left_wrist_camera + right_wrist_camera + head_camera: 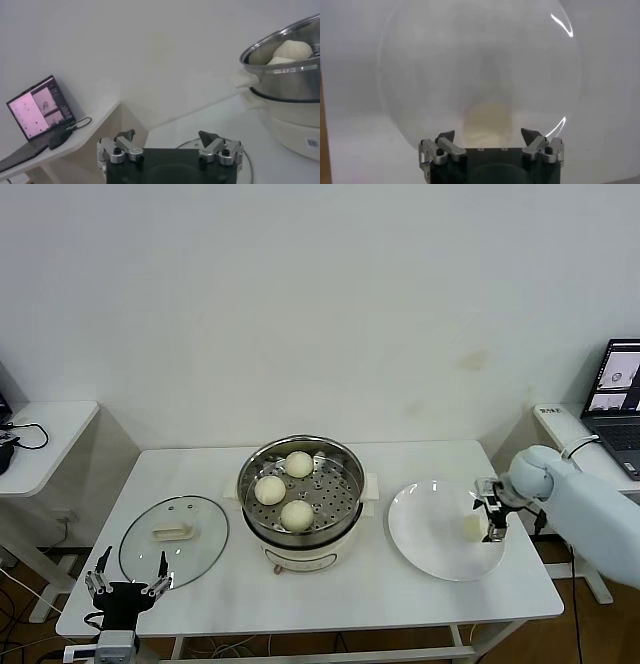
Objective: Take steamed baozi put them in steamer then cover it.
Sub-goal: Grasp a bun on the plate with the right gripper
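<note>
Three buns are seen in the steamer; the fourth is straddled on the plate by the right tool, jaws wide. The lid is left on the desk, left tool parked wide

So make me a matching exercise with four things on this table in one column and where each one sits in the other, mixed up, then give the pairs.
Things:
1. glass cover
2. last baozi
3. steamer
4. left gripper

Places:
A. middle of the table, three buns inside
B. on the white plate, between the right gripper's jaws
C. flat on the table, left of the steamer
D. at the table's near left corner, jaws open

Pairs: 1-C, 2-B, 3-A, 4-D
</note>
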Controlling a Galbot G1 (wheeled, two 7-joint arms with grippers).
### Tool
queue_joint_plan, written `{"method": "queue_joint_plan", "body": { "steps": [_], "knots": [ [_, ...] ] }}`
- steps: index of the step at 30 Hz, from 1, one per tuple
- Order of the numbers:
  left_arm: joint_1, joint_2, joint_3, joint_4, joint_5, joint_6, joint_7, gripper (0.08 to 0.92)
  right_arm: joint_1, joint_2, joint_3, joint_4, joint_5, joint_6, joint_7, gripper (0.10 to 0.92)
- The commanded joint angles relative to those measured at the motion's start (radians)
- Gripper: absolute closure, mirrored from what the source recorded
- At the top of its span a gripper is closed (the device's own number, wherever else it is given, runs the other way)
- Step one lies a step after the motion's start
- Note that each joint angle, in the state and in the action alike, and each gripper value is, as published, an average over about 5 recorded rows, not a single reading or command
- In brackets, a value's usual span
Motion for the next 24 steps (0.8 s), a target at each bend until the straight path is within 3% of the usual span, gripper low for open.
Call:
{"method": "queue_joint_plan", "body": {
  "steps": [1,13,24],
  "knots": [
    [-0.001,-0.001,0.001,0.002,0.000,0.000,0.000,0.177,-0.025,0.049,0.032,-0.074,-0.024,0.003,0.015,0.261],
    [0.000,-0.005,0.001,-0.003,0.001,-0.002,-0.002,0.177,0.007,0.056,0.020,-0.067,-0.017,-0.001,0.000,0.388],
    [-0.003,-0.003,0.004,-0.008,0.002,-0.001,-0.001,0.177,0.277,-0.047,-0.194,0.111,0.151,-0.060,-0.055,0.456]
  ]
}}
